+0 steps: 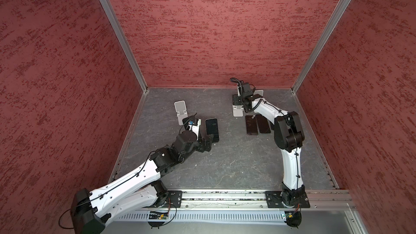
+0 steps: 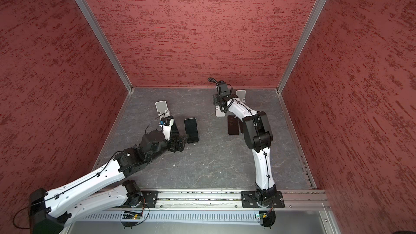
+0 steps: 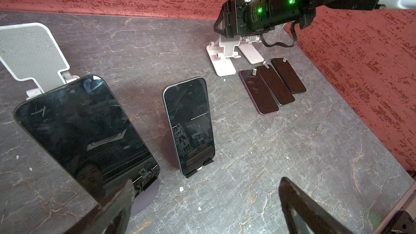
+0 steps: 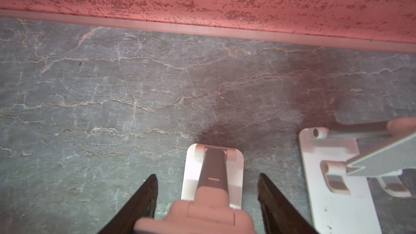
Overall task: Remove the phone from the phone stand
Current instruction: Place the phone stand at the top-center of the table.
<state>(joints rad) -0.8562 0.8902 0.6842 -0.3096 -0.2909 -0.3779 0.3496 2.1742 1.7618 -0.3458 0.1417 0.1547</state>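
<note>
A black phone (image 3: 85, 131) rests tilted in front of a white phone stand (image 3: 29, 50) (image 1: 180, 108), with its lower end in a black lip over a separate round base. In both top views my left wrist hides most of it. My left gripper (image 3: 207, 180) is wide open and holds nothing. One of its fingers (image 3: 126, 192) overlaps that phone's lower end. A second dark phone (image 3: 189, 124) (image 1: 212, 129) sits just beyond the jaws, its lower edge in black lips. My right gripper (image 4: 207, 175) stands open on either side of another white stand (image 4: 211, 165), touching nothing. No phone shows on that stand.
Three dark phones (image 3: 258, 91) (image 1: 251, 124) lie side by side on the grey table, near the right arm's stand base (image 1: 237, 111). A further white stand (image 4: 333, 172) (image 2: 241, 94) stands close beside it. Red walls (image 1: 202, 30) close in the back and both sides.
</note>
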